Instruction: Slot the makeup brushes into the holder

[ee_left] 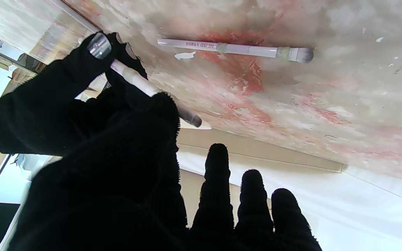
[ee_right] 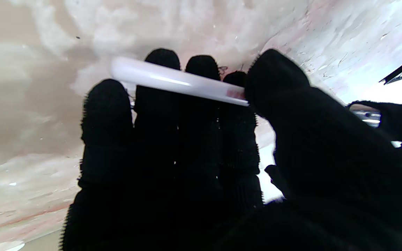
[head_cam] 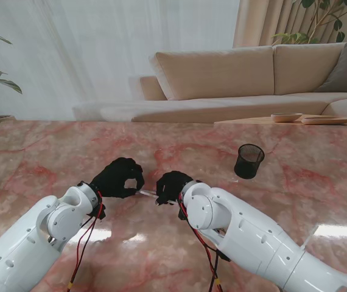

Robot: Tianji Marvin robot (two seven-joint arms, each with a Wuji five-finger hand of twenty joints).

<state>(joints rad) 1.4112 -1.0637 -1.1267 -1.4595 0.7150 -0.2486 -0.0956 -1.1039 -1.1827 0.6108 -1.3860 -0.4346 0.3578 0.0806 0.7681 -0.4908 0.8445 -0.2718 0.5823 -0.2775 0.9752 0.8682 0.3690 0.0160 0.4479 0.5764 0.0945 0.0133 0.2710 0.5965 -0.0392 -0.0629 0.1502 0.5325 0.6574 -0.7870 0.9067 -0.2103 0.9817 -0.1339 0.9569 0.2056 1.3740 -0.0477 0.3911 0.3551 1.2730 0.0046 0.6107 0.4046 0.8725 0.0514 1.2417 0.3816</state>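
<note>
Over the pink marble table [head_cam: 33, 164], we see both black-gloved hands meet on one white makeup brush [head_cam: 147, 193]: the left hand [head_cam: 119, 177] pinches one end between thumb and forefinger with its other fingers spread, and the right hand [head_cam: 172, 186] pinches the other end between thumb and fingers. A second brush [ee_left: 236, 48] lies flat on the marble below the hands. The black mesh holder [head_cam: 249, 161] stands upright, well apart to the right, with open table between; a beige sofa [head_cam: 222, 79] lies beyond.

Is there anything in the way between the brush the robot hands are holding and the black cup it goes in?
Nothing visible. The brush is held between the left hand and right hand, and only bare marble table lies between it and the black mesh holder.
</note>
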